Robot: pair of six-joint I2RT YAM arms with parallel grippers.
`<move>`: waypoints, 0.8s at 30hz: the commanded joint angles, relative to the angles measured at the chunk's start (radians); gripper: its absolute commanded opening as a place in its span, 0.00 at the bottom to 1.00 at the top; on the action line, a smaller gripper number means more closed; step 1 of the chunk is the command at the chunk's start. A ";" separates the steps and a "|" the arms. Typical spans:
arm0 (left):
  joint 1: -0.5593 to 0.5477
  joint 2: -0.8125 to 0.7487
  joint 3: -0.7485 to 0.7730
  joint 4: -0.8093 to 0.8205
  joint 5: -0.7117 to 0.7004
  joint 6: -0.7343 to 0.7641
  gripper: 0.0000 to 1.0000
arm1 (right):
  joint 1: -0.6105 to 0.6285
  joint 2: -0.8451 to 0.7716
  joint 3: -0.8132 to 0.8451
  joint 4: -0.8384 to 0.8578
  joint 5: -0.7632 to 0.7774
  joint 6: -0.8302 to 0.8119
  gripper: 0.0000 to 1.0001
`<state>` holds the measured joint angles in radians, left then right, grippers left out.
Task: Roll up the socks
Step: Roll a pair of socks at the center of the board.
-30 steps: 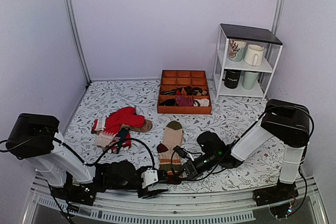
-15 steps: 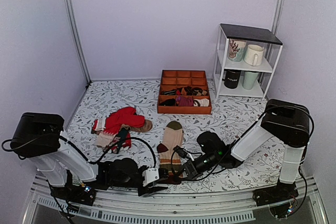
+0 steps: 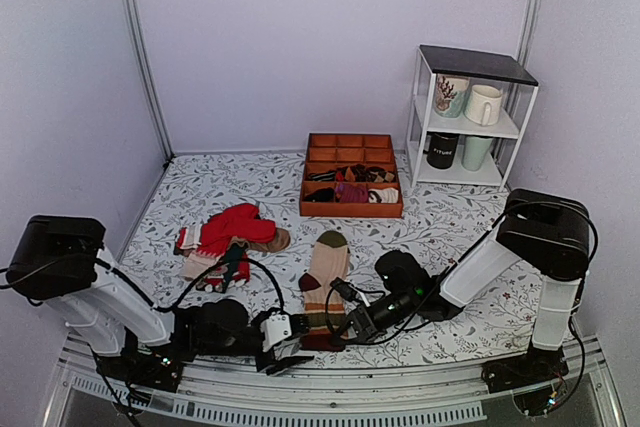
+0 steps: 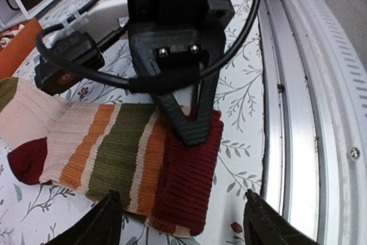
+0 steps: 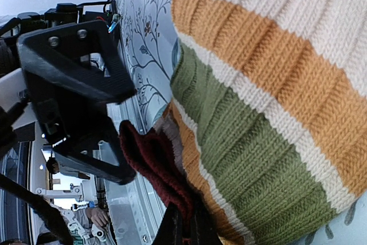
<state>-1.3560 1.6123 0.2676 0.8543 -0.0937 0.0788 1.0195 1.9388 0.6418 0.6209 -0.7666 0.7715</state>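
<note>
Right claw [image 3: 335, 332] pinching socks' [image 3: 326, 272] cuff [image 3: 318, 339] at 6 o'clock overhead; left claw [image 3: 292, 345] wide, just backed toward 9. Left wrist: spread, short of cuff. Right wrist: maroon edge lifted, so roll seemingly starting.

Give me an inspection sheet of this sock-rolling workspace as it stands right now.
Surface: floral tablecloth, lying flat.
Job's things: striped socks laid out flat, maroon cuff toward the arms, not yet rolled.
Clutter: red socks heaped at left; orange tray holding sock bundles.
Grippers: right gripper shut on the cuff; left gripper open, facing the cuff, not touching.
Cables: black cable looping around the right gripper's body.
Surroundings: shelf unit with mugs; lilac walls.
</note>
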 commanded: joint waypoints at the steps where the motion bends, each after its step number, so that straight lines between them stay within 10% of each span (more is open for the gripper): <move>1: -0.017 -0.053 -0.001 0.026 -0.006 0.030 0.70 | -0.001 0.072 -0.048 -0.148 0.037 0.000 0.00; 13: 0.002 0.086 0.095 -0.012 0.081 0.034 0.55 | -0.001 0.071 -0.057 -0.141 0.038 0.005 0.00; 24: 0.052 0.135 0.095 -0.044 0.131 -0.037 0.22 | -0.001 0.069 -0.076 -0.125 0.039 0.010 0.00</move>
<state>-1.3155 1.7283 0.3611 0.8303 0.0013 0.0738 1.0199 1.9388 0.6262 0.6418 -0.7662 0.7815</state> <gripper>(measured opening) 0.265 0.036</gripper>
